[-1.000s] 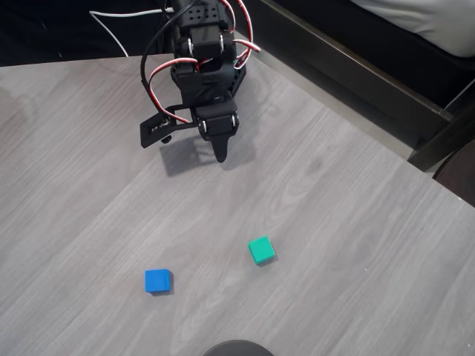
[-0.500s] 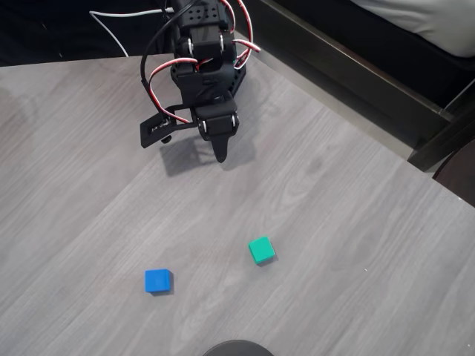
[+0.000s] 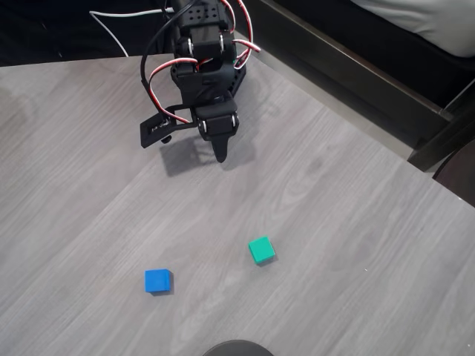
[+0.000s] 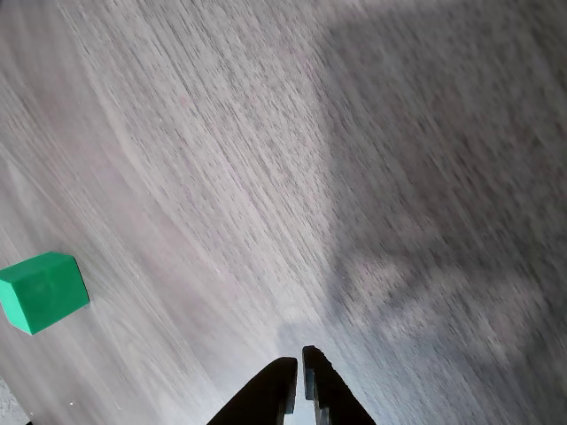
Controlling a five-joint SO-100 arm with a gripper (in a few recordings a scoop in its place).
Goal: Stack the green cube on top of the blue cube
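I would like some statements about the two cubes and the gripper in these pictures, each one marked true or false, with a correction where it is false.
1. The green cube lies on the blue cube. False: both rest on the table, apart from each other.
2. The gripper is shut and holds nothing. True.
3. In the overhead view, the blue cube is to the left of the green cube. True.
4. The gripper touches the green cube. False: it is above bare table, well away from both cubes.
5. In the wrist view, the green cube is near the left edge. True.
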